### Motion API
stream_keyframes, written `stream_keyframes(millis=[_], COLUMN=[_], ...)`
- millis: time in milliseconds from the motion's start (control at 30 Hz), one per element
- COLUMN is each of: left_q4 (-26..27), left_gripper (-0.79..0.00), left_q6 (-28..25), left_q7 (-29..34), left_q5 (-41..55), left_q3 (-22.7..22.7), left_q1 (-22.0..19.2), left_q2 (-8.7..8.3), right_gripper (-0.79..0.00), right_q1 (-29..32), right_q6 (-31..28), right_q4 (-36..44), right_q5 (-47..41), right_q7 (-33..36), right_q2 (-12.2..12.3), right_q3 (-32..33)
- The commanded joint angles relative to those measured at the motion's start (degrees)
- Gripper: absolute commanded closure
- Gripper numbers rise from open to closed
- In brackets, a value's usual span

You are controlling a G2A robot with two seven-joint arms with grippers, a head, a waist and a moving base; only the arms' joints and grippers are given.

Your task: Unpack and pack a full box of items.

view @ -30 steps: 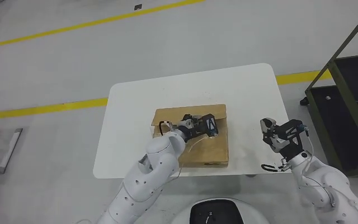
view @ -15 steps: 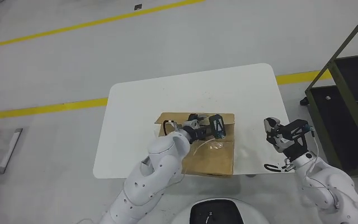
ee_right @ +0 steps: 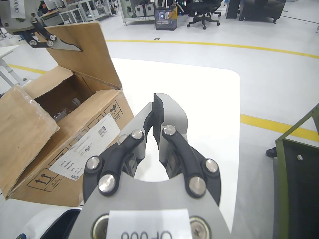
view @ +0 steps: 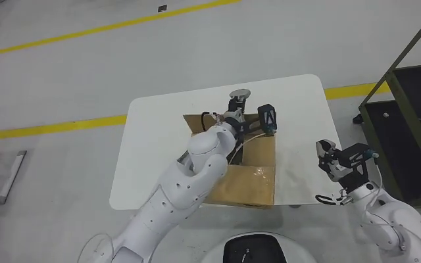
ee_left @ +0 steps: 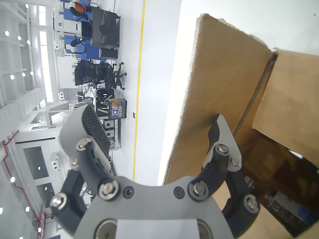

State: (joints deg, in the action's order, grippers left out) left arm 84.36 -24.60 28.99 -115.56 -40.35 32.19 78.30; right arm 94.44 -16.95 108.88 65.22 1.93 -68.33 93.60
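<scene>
A brown cardboard box (view: 253,177) sits on the white table (view: 158,144), its top partly open. My left gripper (ee_left: 150,115) is open at the box's far side, straddling the edge of the far flap (ee_left: 224,75). One finger (ee_right: 67,47) lies against the flap's inner face, and the flap stands upright. The near flap (ee_right: 25,120), with tape on it, is half raised. The inside of the box is dark, with blue packets (ee_left: 299,210) dimly visible. My right gripper (ee_right: 155,115) is shut and holds nothing, hovering right of the box (ee_right: 74,135) over the table's right edge.
A green-framed cart (view: 395,118) stands on the floor just right of the table, close to my right arm. Bare table surface lies left of the box and beyond it. Yellow lines (view: 66,125) cross the floor.
My left arm has swung from over the box's middle to its far side and raised the far flap upright. The box slid slightly to the right. My right gripper drifted a little toward the near right.
</scene>
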Motion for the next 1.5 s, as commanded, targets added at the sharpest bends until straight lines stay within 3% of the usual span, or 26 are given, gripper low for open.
stream_keyframes(millis=[0,133,433,667,800,933,1167,1333,1367,1400,1433,1467], left_q4=[-3.4,-7.1,-13.1,-11.4,-6.1,2.8,19.0,25.9,26.5,27.3,28.0,28.4], left_gripper=[-0.785,-0.785,-0.785,-0.785,-0.785,-0.785,-0.785,-0.785,-0.785,-0.785,-0.785,-0.785], left_q6=[0.6,3.7,4.1,5.5,3.4,-1.2,-9.9,-14.0,-14.3,-14.3,-14.5,-14.8], left_q7=[0.3,1.5,2.7,2.9,1.6,2.8,5.0,6.1,6.0,5.8,5.6,5.4], left_q5=[-0.3,0.4,0.2,2.8,5.8,8.5,23.2,29.2,30.1,31.4,32.2,32.5], left_q3=[1.5,2.7,4.6,1.7,-2.5,-9.9,-23.3,-29.3,-30.3,-31.4,-32.2,-32.6], left_q1=[-1.5,-3.1,-3.5,-2.0,1.1,7.7,22.3,28.8,29.8,30.7,31.4,31.8], left_q2=[0.97,2.68,4.98,5.53,4.55,2.34,-0.55,-1.80,-2.00,-2.15,-2.30,-2.40], right_gripper=[0.000,0.000,0.000,0.000,0.000,0.000,0.000,0.000,-0.025,-0.209,-0.785,-0.785], right_q1=[0.4,0.9,1.3,0.6,-0.3,-2.1,-4.9,-7.5,-8.1,-8.2,-8.2,-8.2], right_q6=[0.1,0.1,-0.2,-0.5,-2.7,-7.4,-21.8,-32.1,-32.7,-32.8,-32.8,-32.8], right_q4=[0.1,0.3,0.1,-0.2,-1.5,-3.0,-6.2,-7.9,-8.1,-8.0,-8.0,-8.0], right_q5=[-0.2,-0.3,-0.5,-0.4,-7.6,-14.1,-27.4,-32.0,-31.6,-31.3,-31.3,-31.3], right_q7=[-0.2,-0.4,-0.5,-0.4,0.1,2.4,10.5,18.2,19.5,20.0,20.0,20.0], right_q2=[0.0,0.0,0.1,0.1,-0.1,0.1,0.9,1.7,1.9,1.9,1.9,1.9], right_q3=[0.3,0.8,0.9,0.2,0.0,0.7,0.4,-2.0,-2.3,-2.4,-2.4,-2.4])
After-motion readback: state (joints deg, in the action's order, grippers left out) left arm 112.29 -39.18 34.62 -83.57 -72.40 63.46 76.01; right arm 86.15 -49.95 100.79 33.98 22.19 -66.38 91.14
